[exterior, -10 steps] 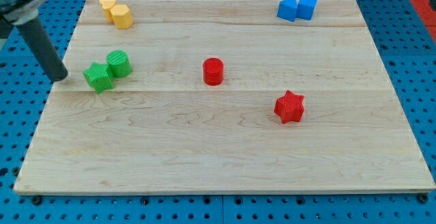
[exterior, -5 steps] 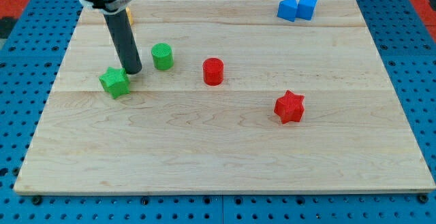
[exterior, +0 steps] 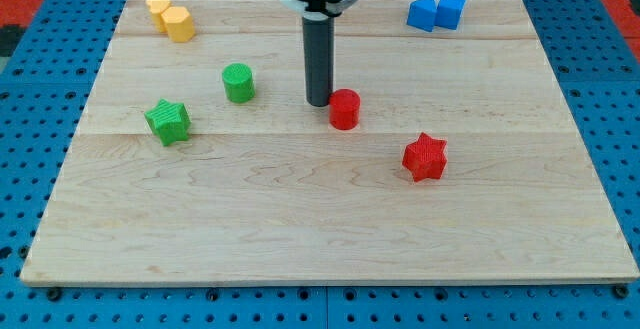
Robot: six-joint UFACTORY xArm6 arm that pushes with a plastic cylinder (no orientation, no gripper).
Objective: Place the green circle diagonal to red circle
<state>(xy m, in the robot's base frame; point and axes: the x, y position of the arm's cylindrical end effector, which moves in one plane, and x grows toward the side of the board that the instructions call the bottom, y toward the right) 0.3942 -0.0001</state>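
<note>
Small ribbed green plastic cylinder block [exterior: 238, 82]: upright on the wooden board, upper-left of centre, nothing touching it. Small ribbed red plastic cylinder block [exterior: 344, 109]: also upright, near board centre, well apart to the view's right of the green cylinder and slightly lower. So the 2 sit roughly in a row, red only a bit nearer the view's bottom.

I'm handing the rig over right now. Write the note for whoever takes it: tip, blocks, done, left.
Tip: my tip is down on the board, against the upper-left side of the red circle.
Blocks: green circle sits to the view's left of my tip, clear of it; green star lies further left and lower.
Done: nothing finished.
Left: green circle is well away from the red circle; bring it in diagonally.
</note>
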